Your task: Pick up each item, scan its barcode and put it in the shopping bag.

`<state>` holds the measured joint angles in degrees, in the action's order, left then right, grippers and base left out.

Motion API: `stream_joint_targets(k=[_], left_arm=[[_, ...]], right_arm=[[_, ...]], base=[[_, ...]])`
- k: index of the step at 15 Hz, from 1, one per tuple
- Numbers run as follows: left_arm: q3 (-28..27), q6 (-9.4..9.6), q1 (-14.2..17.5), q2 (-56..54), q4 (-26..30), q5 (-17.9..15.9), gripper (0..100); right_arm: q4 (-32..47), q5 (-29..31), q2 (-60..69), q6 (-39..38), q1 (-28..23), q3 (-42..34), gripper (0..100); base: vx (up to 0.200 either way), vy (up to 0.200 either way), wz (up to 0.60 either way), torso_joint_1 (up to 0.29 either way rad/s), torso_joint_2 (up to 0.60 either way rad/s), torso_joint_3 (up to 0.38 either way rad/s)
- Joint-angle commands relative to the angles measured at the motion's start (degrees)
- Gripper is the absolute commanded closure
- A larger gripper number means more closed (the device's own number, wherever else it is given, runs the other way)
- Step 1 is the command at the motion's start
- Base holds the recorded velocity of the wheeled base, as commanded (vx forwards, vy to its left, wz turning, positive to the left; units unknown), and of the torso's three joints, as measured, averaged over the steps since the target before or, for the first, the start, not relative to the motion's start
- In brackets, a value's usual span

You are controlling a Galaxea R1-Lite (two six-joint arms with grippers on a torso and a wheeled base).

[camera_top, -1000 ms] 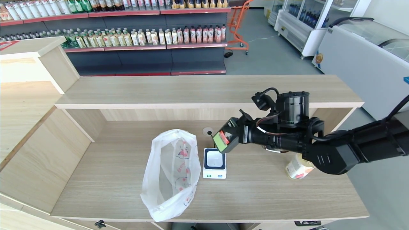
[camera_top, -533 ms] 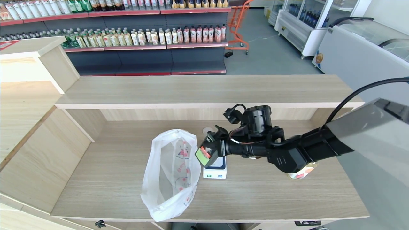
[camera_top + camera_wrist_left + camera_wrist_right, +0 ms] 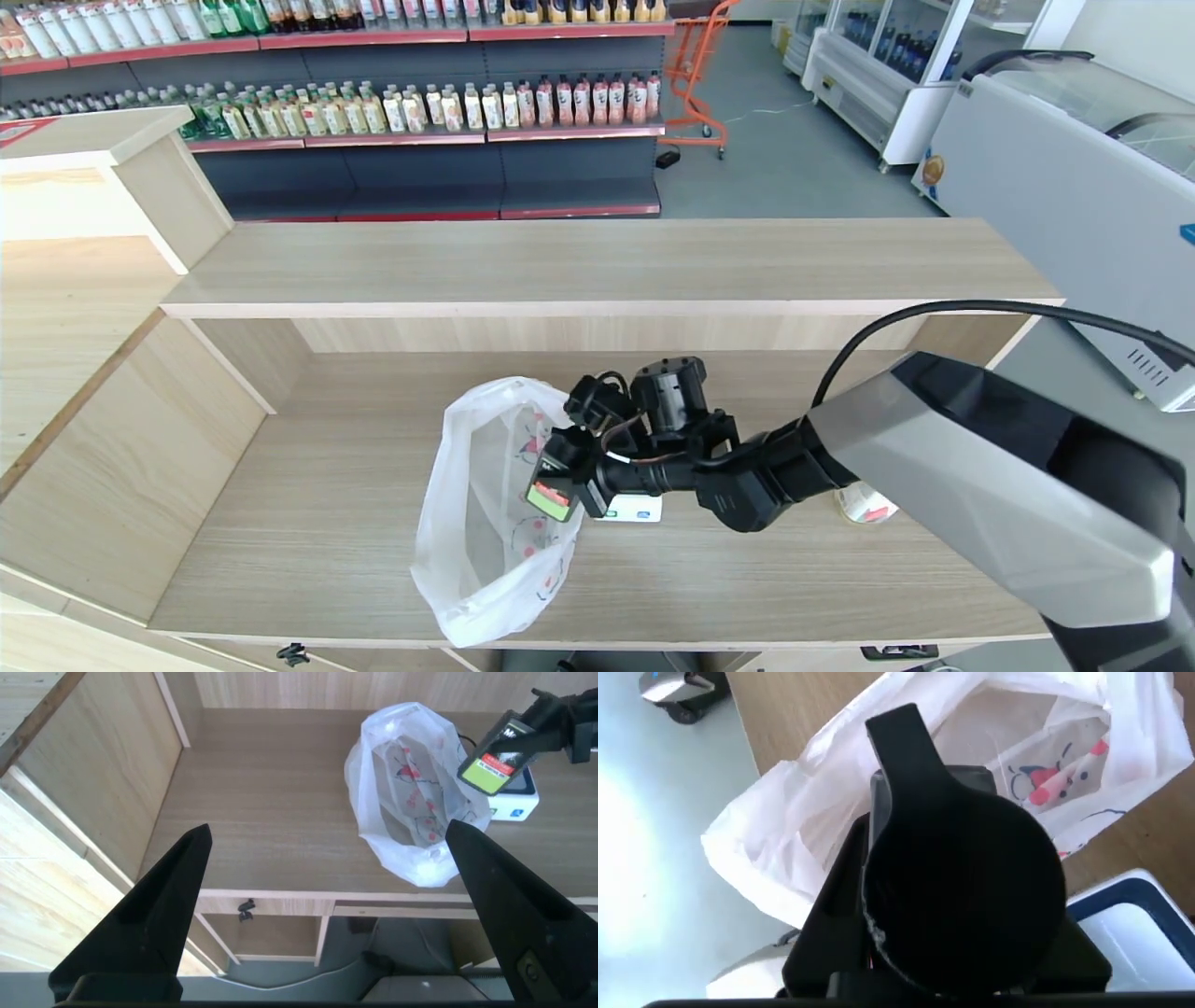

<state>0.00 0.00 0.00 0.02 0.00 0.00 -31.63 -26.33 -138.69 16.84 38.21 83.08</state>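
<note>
My right gripper (image 3: 558, 481) is shut on a small bottle (image 3: 550, 495) with a green and red face. It holds the bottle at the right rim of the white shopping bag (image 3: 490, 509), just over its open mouth. The left wrist view shows the same bottle (image 3: 490, 759) beside the bag (image 3: 411, 784). The white barcode scanner (image 3: 635, 509) sits right of the bag, mostly covered by my right arm. In the right wrist view the bag (image 3: 822, 831) lies under the gripper, with the scanner (image 3: 1144, 924) beside it. My left gripper (image 3: 329, 835) hangs open, high off the counter's left front.
A pale can (image 3: 864, 504) with a red mark stands on the counter behind my right forearm. A raised wooden ledge (image 3: 607, 266) runs along the back and a wooden side wall (image 3: 121, 457) closes the left. Bare counter lies left of the bag.
My right arm has carried the box leftward and down, from above the scanner to the bag's mouth. The bag, scanner and can have stayed put.
</note>
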Motion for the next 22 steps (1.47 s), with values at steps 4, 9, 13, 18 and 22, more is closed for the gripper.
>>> stream_joint_targets(k=[4, 9, 13, 18, 22], left_arm=[[0.00, 0.00, 0.00, 0.06, 0.00, 0.00, 0], [0.00, 0.00, 0.00, 0.06, 0.00, 0.00, 0], [0.00, 0.00, 0.00, 0.06, 0.00, 0.00, 0], [0.00, 0.00, 0.00, 0.06, 0.00, 0.00, 0], [0.00, 0.00, 0.00, 0.06, 0.00, 0.00, 0]], right_arm=[[-0.80, -0.04, -7.56, 5.75, 0.11, 5.34, 100], [-2.64, 0.05, -10.02, 5.75, -0.06, 7.10, 100], [-4.40, 0.14, -11.25, 5.66, -0.15, 7.01, 0], [-4.93, 0.14, -3.25, -7.43, -0.50, 4.72, 0], [-2.64, 1.99, 19.60, -27.47, -7.97, -14.35, 0]], base=[[0.000, 0.000, 0.00, 0.000, 0.00, 0.000], [0.000, 0.000, 0.00, 0.000, 0.00, 0.000], [0.000, 0.000, 0.00, 0.000, 0.00, 0.000], [0.000, 0.000, 0.00, 0.000, 0.00, 0.000], [0.000, 0.000, 0.00, 0.000, 0.00, 0.000]])
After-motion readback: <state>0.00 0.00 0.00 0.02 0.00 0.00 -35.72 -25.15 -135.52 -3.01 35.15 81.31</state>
